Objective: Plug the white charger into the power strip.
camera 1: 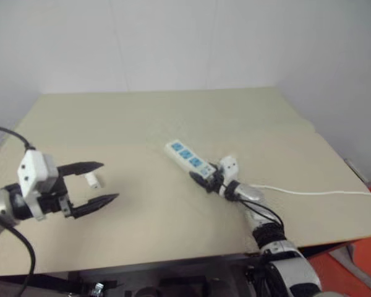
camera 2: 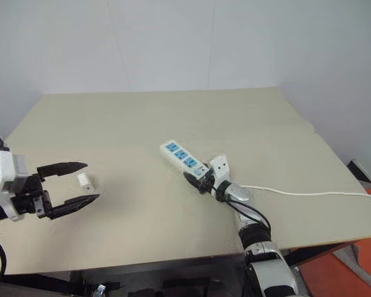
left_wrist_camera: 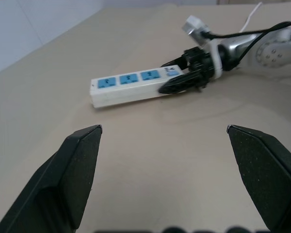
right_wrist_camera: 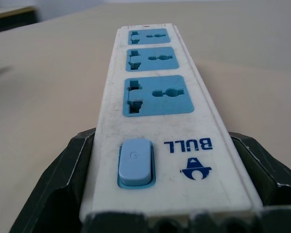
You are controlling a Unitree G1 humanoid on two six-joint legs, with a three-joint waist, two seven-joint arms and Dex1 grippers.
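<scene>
The right gripper (camera 2: 198, 179) grasps the switch end of the power strip (camera 2: 184, 157), lying flat mid-bench (camera 1: 142, 117), its jaws pressed to both sides. Well apart, the left gripper (camera 1: 102, 182) hovers with jaws released above the white charger (camera 1: 94, 180).

A wide beige table (camera 1: 173, 117) fills most of the scene, its top plain and matte, with a faint seam running across its far right part. Behind it stand pale, bare walls (camera 1: 173, 43) that meet in a corner at the right. Beyond the table's right edge lies an orange-red floor (camera 1: 358, 272), with what may be a grey table leg.
</scene>
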